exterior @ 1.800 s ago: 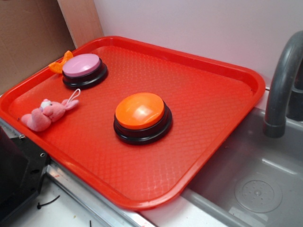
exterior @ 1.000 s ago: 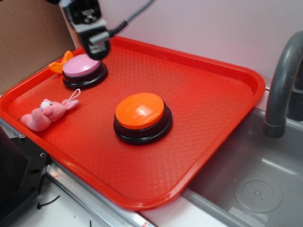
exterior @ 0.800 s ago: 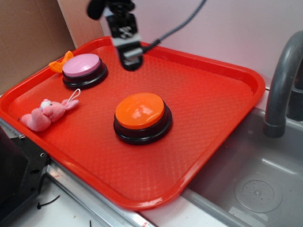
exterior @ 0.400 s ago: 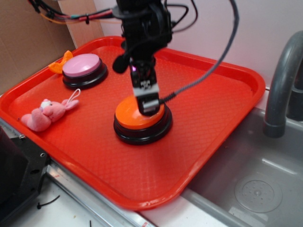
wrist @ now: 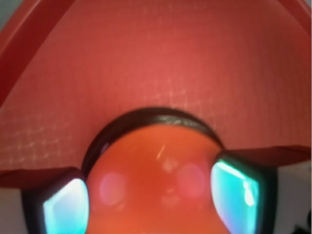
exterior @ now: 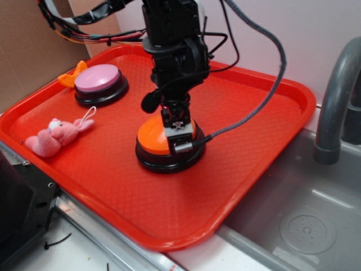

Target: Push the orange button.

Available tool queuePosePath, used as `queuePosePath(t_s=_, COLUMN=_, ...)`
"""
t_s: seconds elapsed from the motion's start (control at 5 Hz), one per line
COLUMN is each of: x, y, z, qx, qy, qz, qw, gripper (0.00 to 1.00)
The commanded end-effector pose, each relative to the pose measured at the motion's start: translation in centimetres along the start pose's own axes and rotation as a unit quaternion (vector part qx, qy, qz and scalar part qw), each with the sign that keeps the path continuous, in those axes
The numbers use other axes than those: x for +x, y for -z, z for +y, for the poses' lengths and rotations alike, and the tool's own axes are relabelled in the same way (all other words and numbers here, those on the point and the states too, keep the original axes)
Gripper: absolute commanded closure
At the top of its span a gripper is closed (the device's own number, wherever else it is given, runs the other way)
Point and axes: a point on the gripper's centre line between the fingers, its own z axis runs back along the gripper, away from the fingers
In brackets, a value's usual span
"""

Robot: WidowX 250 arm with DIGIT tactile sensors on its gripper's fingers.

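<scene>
The gripper (exterior: 179,135) pressed down on the orange button (exterior: 155,139), which sat mid-tray (exterior: 248,118); its fingers (wrist: 66,207) stood apart, either side of the dome; a pink button (exterior: 100,82) and plush toy (exterior: 53,135) lay left.

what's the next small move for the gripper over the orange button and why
Probably a short press straight down. The gripper sits over the orange button on the red tray, and in the wrist view the dome fills the space between the fingertips, so no sideways correction seems needed. Contact cannot be confirmed.
</scene>
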Motion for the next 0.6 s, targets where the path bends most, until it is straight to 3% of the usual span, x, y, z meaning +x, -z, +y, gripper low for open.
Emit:
queuePosePath(t_s=0.0, x=0.3, y=-3.2, z=-0.3, qx=0.029, qy=0.004, qz=-0.007, qw=1.0, gripper=0.0)
queuePosePath(t_s=0.4, x=0.1, y=-6.0, z=0.6, qx=0.051, qy=0.003, qz=-0.005, qw=0.999, gripper=0.0)
